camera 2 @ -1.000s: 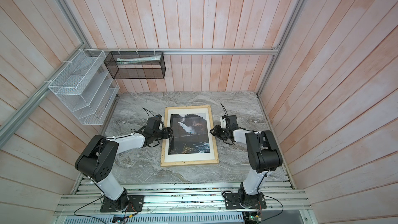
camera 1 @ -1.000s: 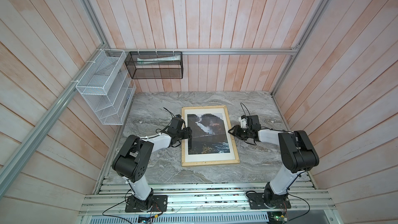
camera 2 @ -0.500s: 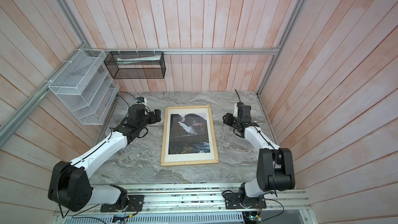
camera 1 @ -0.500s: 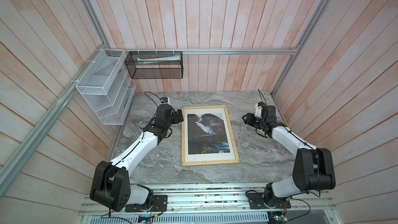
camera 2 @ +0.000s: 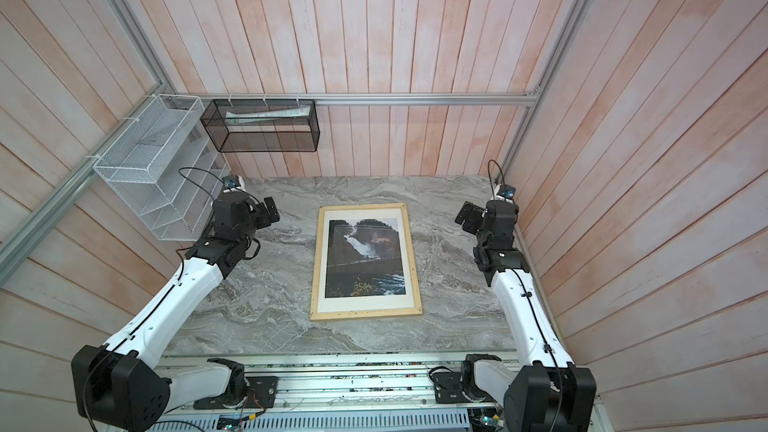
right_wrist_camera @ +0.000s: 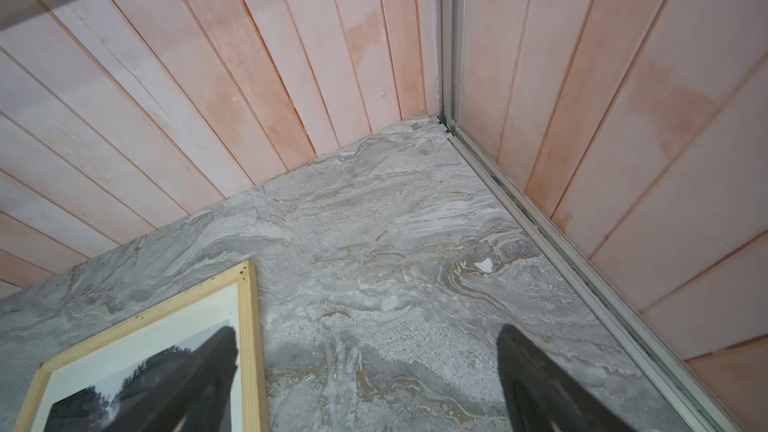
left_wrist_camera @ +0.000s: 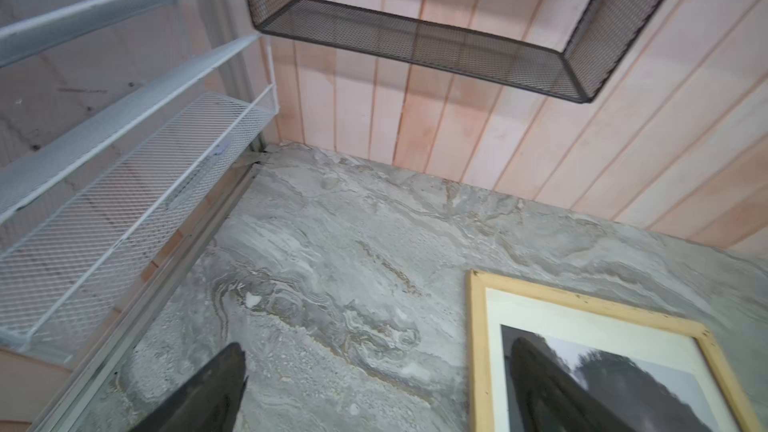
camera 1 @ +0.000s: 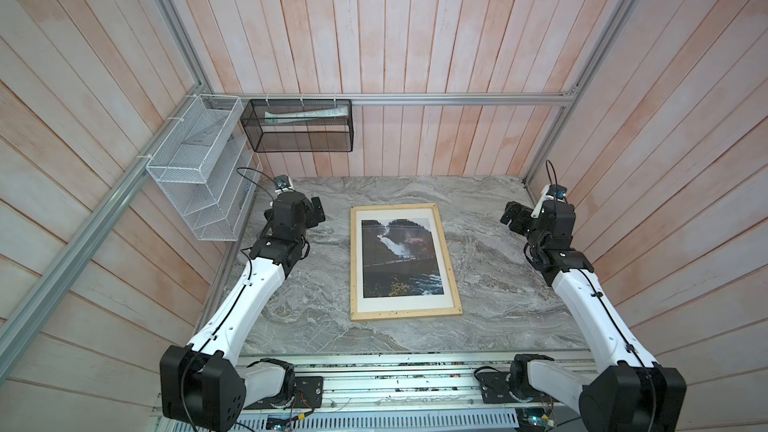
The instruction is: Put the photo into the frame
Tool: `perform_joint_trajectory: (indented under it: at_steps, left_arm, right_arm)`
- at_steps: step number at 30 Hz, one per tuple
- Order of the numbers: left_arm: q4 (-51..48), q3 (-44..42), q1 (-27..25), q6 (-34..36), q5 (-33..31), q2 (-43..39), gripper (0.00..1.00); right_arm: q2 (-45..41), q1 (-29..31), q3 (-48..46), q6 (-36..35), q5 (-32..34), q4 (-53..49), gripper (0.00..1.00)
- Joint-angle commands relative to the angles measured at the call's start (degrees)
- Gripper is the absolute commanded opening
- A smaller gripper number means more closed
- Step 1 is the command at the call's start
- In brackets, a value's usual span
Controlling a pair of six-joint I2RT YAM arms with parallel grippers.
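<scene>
The grey marbled table (camera 1: 498,305) fills the floor of a plank-walled booth, and in both top views the frame (camera 1: 354,268) lies flat near its middle, long sides running away from the arm bases. The photo (camera 1: 399,259) lies inside the pale wood, waterfall facing up, with a white border between print and wood on all four sides, broadest at the near end. A white wire rack (camera 1: 195,184) hangs on the left wall and a black mesh basket (camera 1: 299,135) on the back wall, both above the far left corner of the table. The left gripper (camera 1: 315,213) is held above bare marble below the rack, beside the frame's far left corner but clear of it. Its jaws are spread wide with nothing between them. In the left wrist view one of its fingers (left_wrist_camera: 208,396) shows over the stone, while the other crosses in front of the photo's corner without touching it. The right gripper (camera 1: 510,220) hangs close to the right wall, well apart from the frame's far right corner, jaws likewise spread wide and empty. In the right wrist view mostly marble shows between its fingers (right_wrist_camera: 540,384), with the frame's side strip just inside the left one, and the frame's corner sits off to one side
</scene>
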Motion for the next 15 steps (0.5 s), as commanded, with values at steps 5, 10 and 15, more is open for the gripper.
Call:
perform_joint_trajectory:
  at_steps: [5, 10, 15]
  left_arm:
    - [23.7, -21.5, 4.7, 2.3, -0.7, -7.5, 1.0]
    - [33.6, -29.7, 4.8, 6.0, -1.8, -8.7, 1.0]
    - [50.3, -41.3, 5.1, 10.9, 0.0, -11.0, 1.0]
  right_arm:
    - [-1.3, -0.5, -9.4, -4.1, 1.5, 14.0, 0.98]
    - [-2.1, -0.3, -19.1, -9.3, 3.9, 28.0, 0.98]
    - [-2.0, -0.5, -24.3, -10.9, 6.4, 33.5, 0.98]
